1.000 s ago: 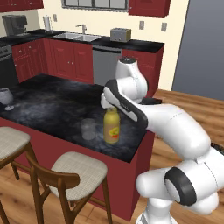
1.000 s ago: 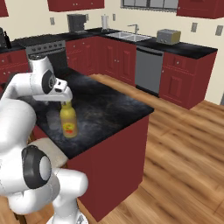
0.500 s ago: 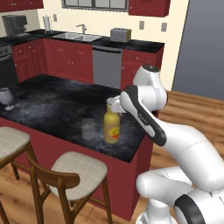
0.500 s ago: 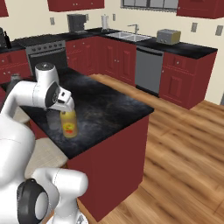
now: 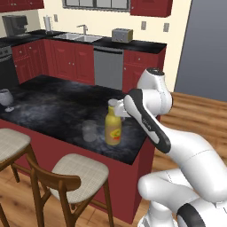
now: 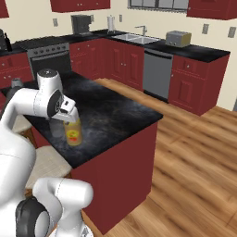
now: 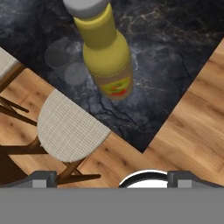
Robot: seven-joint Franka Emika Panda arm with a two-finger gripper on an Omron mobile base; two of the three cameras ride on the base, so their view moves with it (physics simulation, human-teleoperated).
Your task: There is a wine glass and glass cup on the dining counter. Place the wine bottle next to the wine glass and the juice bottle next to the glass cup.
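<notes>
While your arm folds back over the dining counter (image 5: 53,106), gripper (image 5: 116,107) jaws spread wide, holding nothing, beside the neck of the upright juice bottle (image 5: 113,128), just beside glass cup (image 5: 89,131).

- The robot arm (image 5: 177,150) is made of glossy white, rounded segments shaped like thick smooth tubes.
- Dark grey to black rings mark the joints; one black band runs along the forearm segment (image 5: 148,126) in the left base view.
- A round dark disc with a grey centre caps the elbow joint (image 6: 54,102) in the right base view.
- A large black and grey circular joint cap (image 6: 31,218) sits low on the base segment.
- The wrist ends in a small white blocky hand (image 6: 67,111).
- No cables or screws can be made out.
</notes>
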